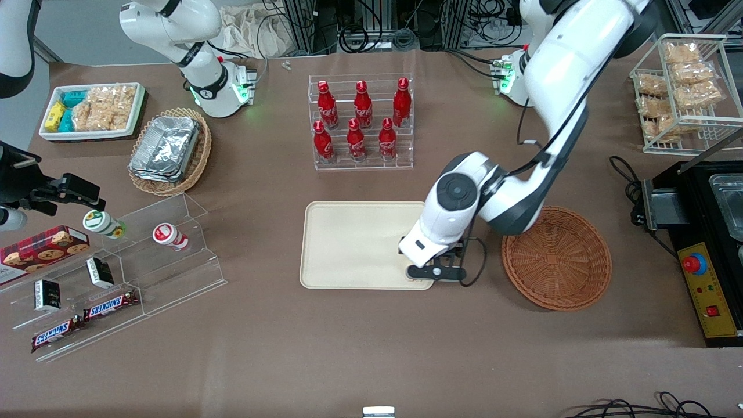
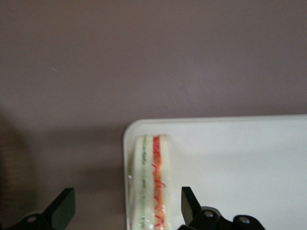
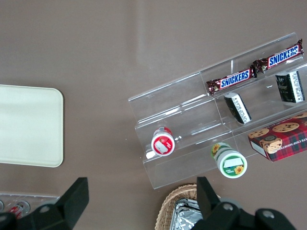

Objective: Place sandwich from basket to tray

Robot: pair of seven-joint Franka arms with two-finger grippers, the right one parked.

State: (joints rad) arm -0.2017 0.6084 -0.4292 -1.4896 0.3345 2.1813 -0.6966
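Note:
The sandwich [image 2: 152, 182] lies on its side on the cream tray [image 2: 240, 158], right at a rounded corner, with its green and orange-red filling layers showing. My gripper [image 2: 127, 201] is open and straddles it, one finger [image 2: 189, 206] over the tray and the other over the table, both apart from the bread. In the front view the gripper [image 1: 434, 270] hangs over the tray's [image 1: 348, 244] corner nearest the basket and the camera, and hides the sandwich. The reddish-brown basket [image 1: 556, 258] beside it holds nothing.
A clear rack of red bottles [image 1: 361, 125] stands farther from the camera than the tray. Toward the parked arm's end are an acrylic snack stand [image 1: 116, 267], a tan basket of foil containers [image 1: 169, 151] and a white bin [image 1: 93, 110]. A black machine [image 1: 708, 244] sits beside the basket.

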